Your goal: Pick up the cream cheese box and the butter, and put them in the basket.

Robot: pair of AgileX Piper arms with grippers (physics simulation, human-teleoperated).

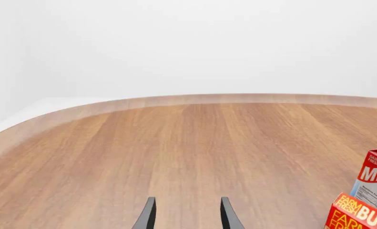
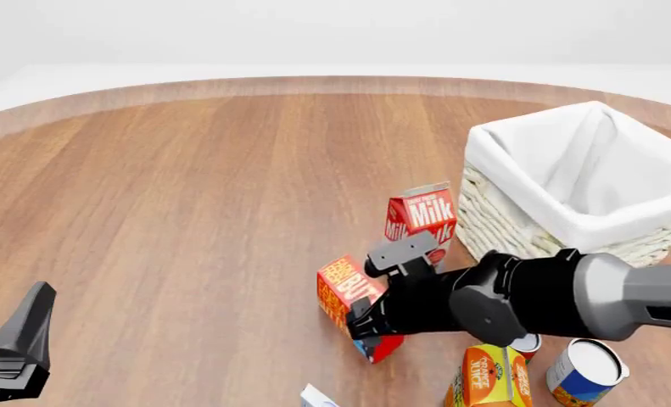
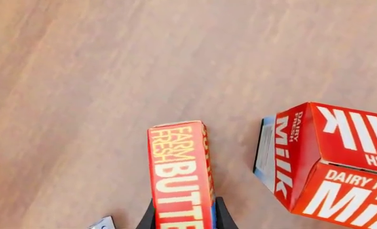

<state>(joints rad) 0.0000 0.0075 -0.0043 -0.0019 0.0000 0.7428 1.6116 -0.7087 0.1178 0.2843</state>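
The butter [image 3: 178, 176], a red-orange carton with yellow lettering, sits between the fingers of my right gripper [image 3: 184, 220], which is shut on its sides. From the front, the butter [image 2: 344, 291] is tilted beside the Milk carton, and the dark right arm covers its near end. The basket [image 2: 505, 216], cream wicker with a white liner, stands at the right, behind the arm. Only a pale corner of the cream cheese box [image 2: 317, 397] shows at the bottom edge. My left gripper [image 1: 187, 217] is open over bare wood; it shows at the near left [image 2: 20, 337].
A red-white Milk carton [image 2: 423, 212] stands upright between the butter and the basket. An orange juice carton [image 2: 494, 377] and a can [image 2: 585, 371] lie near the front right. The wooden table's curved far edge [image 2: 312, 85] runs across the back.
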